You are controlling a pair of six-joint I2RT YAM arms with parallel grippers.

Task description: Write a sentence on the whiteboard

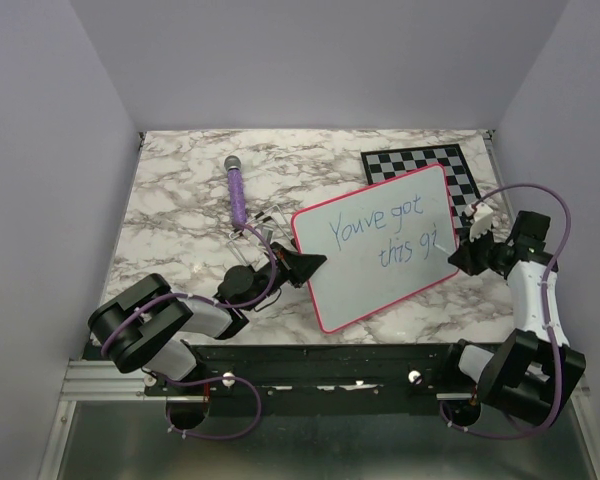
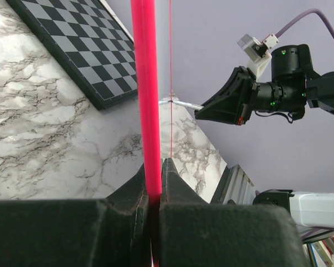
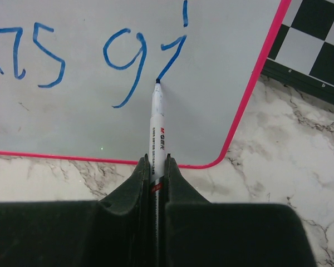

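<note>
The whiteboard [image 1: 380,245], white with a pink rim, is held tilted above the marble table. Blue handwriting on it, the sentence [image 1: 390,232], reads "You've got" over "this gi". My left gripper [image 1: 305,266] is shut on the board's left edge; in the left wrist view the pink rim [image 2: 147,100] runs straight up from between the closed fingers [image 2: 155,181]. My right gripper [image 1: 467,255] is shut on a white marker [image 3: 157,133]. Its tip touches the board at the foot of the last blue stroke [image 3: 170,55], beside the "g" [image 3: 125,61].
A grey-and-black chessboard [image 1: 450,165] lies at the back right, partly under the whiteboard's corner. A purple microphone [image 1: 237,190] lies at the back left with a thin wire stand [image 1: 265,222] near it. Grey walls close in the table on three sides.
</note>
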